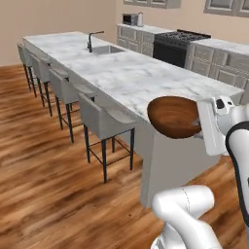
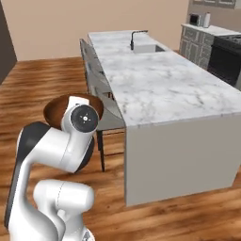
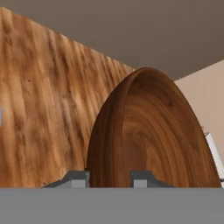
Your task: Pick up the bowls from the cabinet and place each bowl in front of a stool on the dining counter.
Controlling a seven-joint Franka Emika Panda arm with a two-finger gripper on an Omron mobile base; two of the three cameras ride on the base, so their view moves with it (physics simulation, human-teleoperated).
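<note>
Carrying bowl [image 1: 173, 116] | gripper [image 3: 109, 178] clamps its rim | we should keep it level approaching counter [image 1: 141, 78] by nearest stool [image 1: 104, 119]

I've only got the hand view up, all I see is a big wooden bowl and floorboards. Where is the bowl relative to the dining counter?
Observer: The bowl hangs off the near end of the dining counter, about level with its top, not over it.
Operator: Is the end effector gripping it?
Observer: Its fingers straddle the rim; the bowl looks held.
Operator: Any stool close by?
Observer: Yes, the nearest stool stands at the counter's long side, just left of the bowl.
</note>
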